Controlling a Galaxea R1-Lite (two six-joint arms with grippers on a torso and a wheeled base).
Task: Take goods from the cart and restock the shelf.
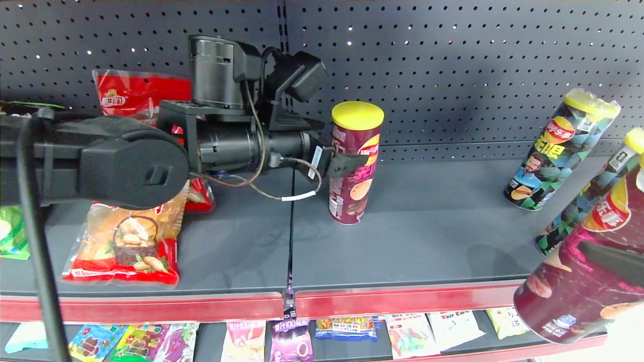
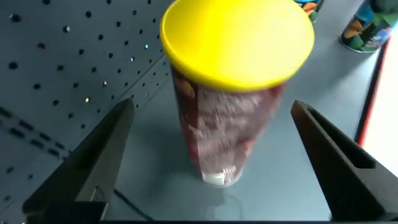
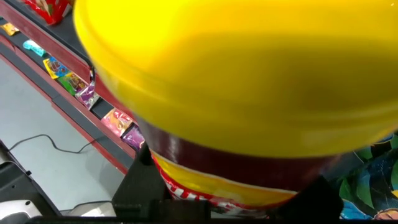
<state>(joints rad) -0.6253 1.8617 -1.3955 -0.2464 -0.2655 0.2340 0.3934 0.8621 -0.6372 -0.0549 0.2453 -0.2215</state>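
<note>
Clearance around the standing can is what the coming move turns on. The maroon cylindrical crisp can with a yellow plastic lid (image 1: 354, 196) stands upright in the middle of the frame on the grey metal shelf (image 1: 427, 236), its long axis vertical. Our left gripper (image 2: 212, 112) sits around it with both fingers spread wide. In the left wrist view bare shelf shows between each finger and the can wall, so nothing is pinched. The left arm comes in level from the left of the frame, so we judge the way out to be straight back along that line. Any sideways drift could knock a finger into this tall, narrow can, which would tip easily.

Our right gripper (image 1: 611, 261) is at the lower right of the frame, in front of the shelf's red front strip (image 1: 402, 301). It appears pressed onto a second maroon yellow-lidded can (image 1: 568, 301), which is tilted, lid toward the upper right and base toward the lower left. This arm is the nearer one to the open stretch of shelf between the standing can and the green-and-black patterned cans (image 1: 553, 156) at the right edge. We think that gap is wide enough, but the held can must first be brought upright and lifted over the strip. The perforated dark back panel (image 1: 453, 75) bounds the depth. Red snack bags (image 1: 126, 251) lie at the left, well apart from the gap.
</note>
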